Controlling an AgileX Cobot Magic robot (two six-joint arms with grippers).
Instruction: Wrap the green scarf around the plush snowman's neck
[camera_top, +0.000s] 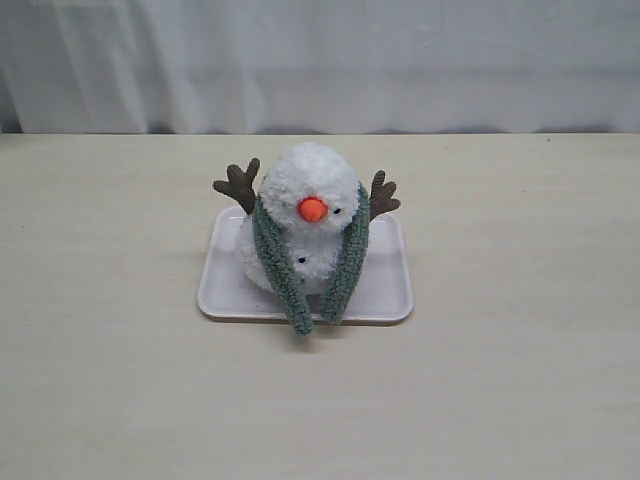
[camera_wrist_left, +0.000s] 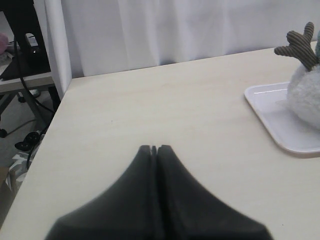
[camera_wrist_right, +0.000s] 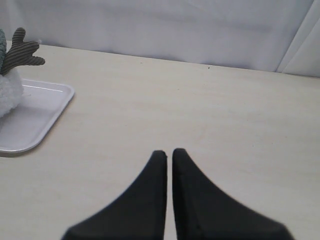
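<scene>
**mossy_bolt:** Both tools sit closest to the lenses, so I'll start there. Left tool (camera_wrist_left: 154, 148) is pinched fully together with nothing in it, over bare worktop (camera_wrist_left: 150, 100), well apart from the white tray (camera_wrist_left: 272, 117). Right tool (camera_wrist_right: 166, 152) is the same deal: closed up, empty, nowhere near the toy.

**pike77:** ok, and the scarf, is it on or not?

**mossy_bolt:** Pretty much on. Going near to far in the exterior view, the two ends of the green scarf (camera_top: 275, 262) hang over the tray's near rim, tips close together in a V. Further back, the strands climb the left and right sides of the plush snowman (camera_top: 315, 185), passing either side of the neck (camera_top: 312, 238) and the carrot nose (camera_top: 312, 208). Behind the head I can't see it, but it must loop round there.

**pike77:** so done?

**mossy_bolt:** My read is that the draping's done. The ends aren't crossed or tucked in front, though. If "wrap" means a full turn, that's what's left, otherwise it looks finished.
</scene>
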